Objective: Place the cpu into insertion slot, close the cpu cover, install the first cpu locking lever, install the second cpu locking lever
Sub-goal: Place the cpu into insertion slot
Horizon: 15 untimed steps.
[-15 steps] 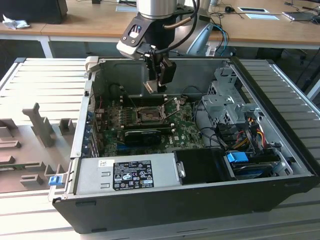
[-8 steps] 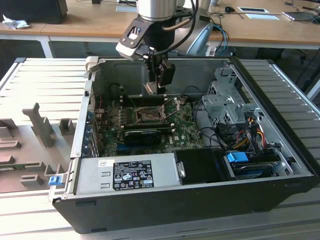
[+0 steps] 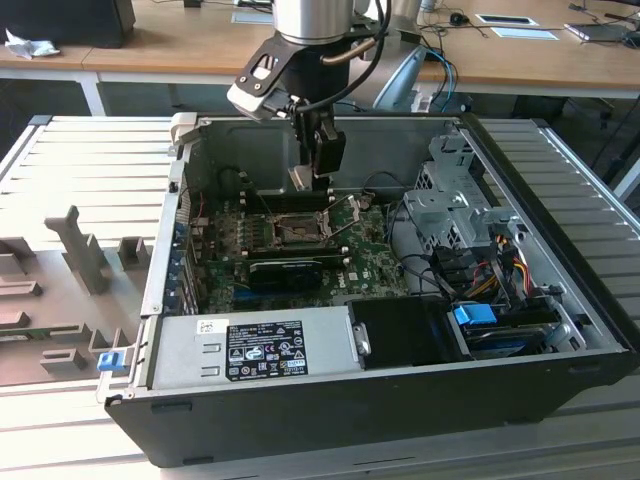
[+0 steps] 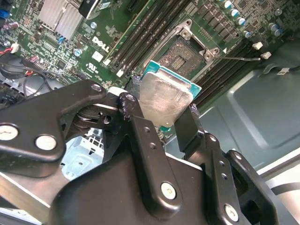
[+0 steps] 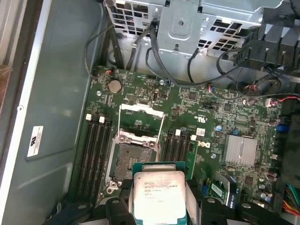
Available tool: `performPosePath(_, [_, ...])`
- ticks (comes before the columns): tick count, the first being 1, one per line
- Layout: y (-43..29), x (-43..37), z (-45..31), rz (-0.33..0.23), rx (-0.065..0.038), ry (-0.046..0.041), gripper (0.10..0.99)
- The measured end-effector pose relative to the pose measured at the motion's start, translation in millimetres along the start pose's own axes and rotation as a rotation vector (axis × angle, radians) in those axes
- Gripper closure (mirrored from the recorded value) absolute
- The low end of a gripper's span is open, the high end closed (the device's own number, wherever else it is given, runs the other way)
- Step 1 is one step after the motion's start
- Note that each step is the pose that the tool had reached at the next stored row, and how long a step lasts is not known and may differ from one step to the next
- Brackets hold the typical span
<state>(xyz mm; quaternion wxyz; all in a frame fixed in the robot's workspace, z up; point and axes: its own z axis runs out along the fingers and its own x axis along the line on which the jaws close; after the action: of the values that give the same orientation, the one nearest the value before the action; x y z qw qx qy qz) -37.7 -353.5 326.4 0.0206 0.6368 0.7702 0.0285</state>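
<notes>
While carrying the cpu (image 4: 165, 96) clamped by two opposite edges in the gripper (image 4: 164, 111), in the air close to the open insertion slot (image 5: 131, 157), keep it level. Match corners to the socket rim and stay off the opened cpu cover (image 5: 140, 112), on the exterior view's right of the slot.

Silvery cpu (image 4: 165, 96) in end effector (image 4: 160, 111), near insertion slot (image 4: 183, 55)

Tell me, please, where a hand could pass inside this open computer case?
Free: the bare grey metal panel beside the long black memory slots. Crowded: the cabled silver drive cage, and the square dark insertion slot near the silvery square cpu in the gripper.
</notes>
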Motion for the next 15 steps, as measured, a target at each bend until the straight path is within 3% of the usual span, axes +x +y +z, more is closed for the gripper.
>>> performPosePath(15, [-0.5,0.0,7.6,0.01,0.0,-0.0007,0.553])
